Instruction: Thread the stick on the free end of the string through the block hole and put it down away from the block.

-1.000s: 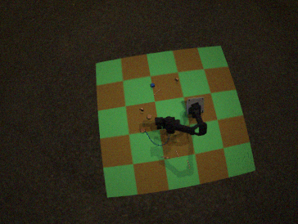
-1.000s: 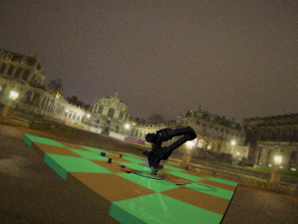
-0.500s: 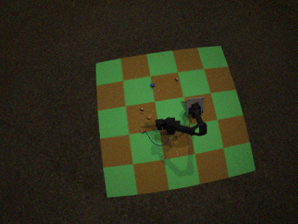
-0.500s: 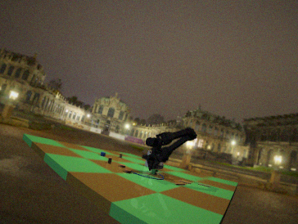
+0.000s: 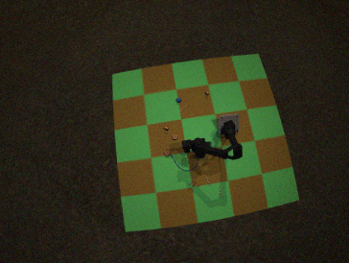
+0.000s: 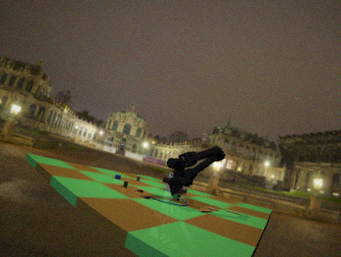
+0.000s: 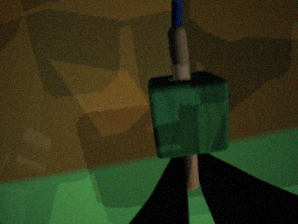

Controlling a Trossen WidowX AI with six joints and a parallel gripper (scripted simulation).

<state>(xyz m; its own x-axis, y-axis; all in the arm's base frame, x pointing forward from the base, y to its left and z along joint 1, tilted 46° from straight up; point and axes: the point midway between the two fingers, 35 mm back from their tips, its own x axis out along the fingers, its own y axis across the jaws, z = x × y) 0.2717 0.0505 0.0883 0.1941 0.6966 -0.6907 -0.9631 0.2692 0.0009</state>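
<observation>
The block [image 7: 190, 117], which looks green, stands on the table; in the wrist view the stick [image 7: 181, 52] passes through it. The stick's far end, joined to the blue string [image 7: 177, 12] [image 5: 184, 170], sticks out beyond the block, and its bare near end shows on my side. My gripper [image 7: 188, 160] is shut on that near end, close against the block. In the top view the string curves from a round button [image 5: 167, 153] to under the arm, which hides block and fingers. In the exterior view the fingers are too dark to make out.
A blue object [image 5: 178, 100] [image 6: 118, 176], a tan one [image 5: 207, 93], a loose stick [image 5: 184, 107], a small piece [image 5: 166, 129] and another round button [image 5: 174, 137] lie around. Thin sticks [image 5: 207, 180] [image 5: 221, 193] lie on the string's other side.
</observation>
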